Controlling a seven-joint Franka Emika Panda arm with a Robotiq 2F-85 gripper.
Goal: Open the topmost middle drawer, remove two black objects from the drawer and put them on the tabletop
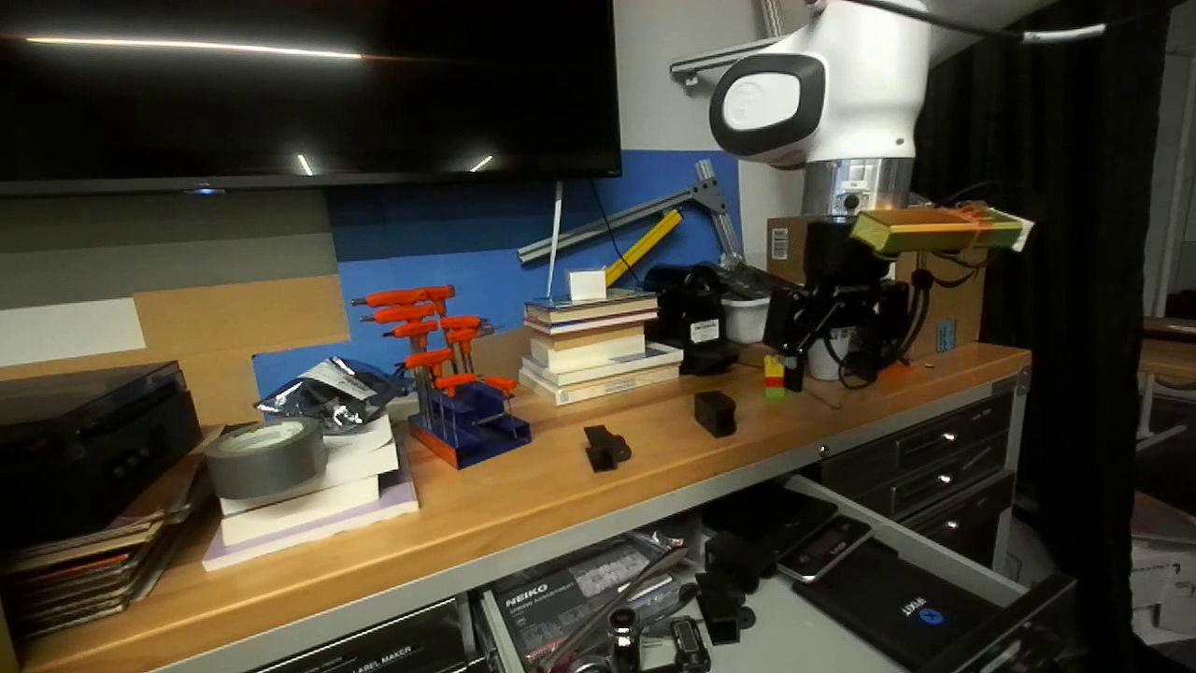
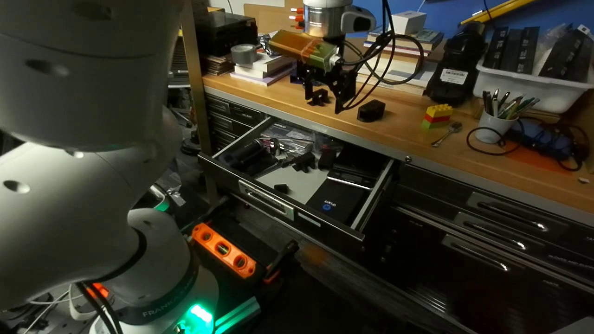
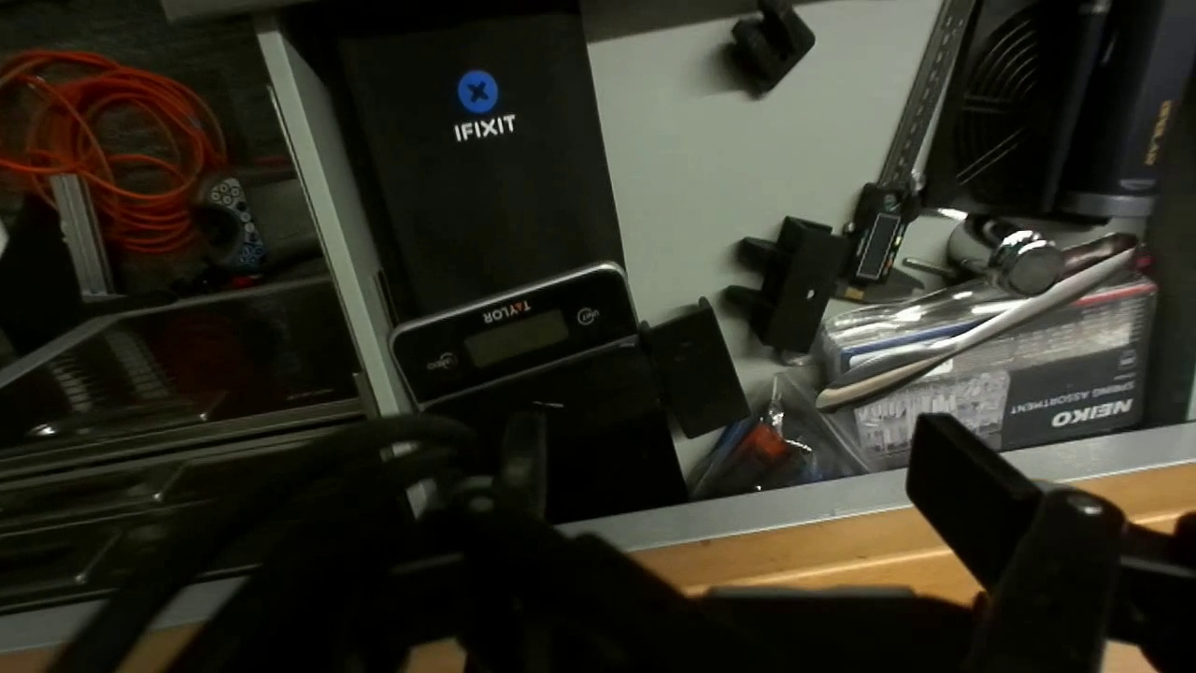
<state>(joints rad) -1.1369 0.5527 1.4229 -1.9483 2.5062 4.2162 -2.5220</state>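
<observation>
In an exterior view, the topmost middle drawer point(image 1: 813, 626) stands open, and a lumpy black object point(image 1: 605, 449) and a blocky black object point(image 1: 716, 413) rest apart on the tabletop point(image 1: 523, 495); the task looks done, with no step evidently left. In an exterior view, a white cup point(image 2: 494, 127) holds pens point(image 2: 503, 103). In the wrist view, the fingers point(image 3: 972, 486) are spread, grasping nothing visible; the drawer contains a digital scale point(image 3: 537, 350), an IFIXIT case point(image 3: 486, 201), calipers point(image 3: 878, 238) and further black pieces point(image 3: 802, 280).
</observation>
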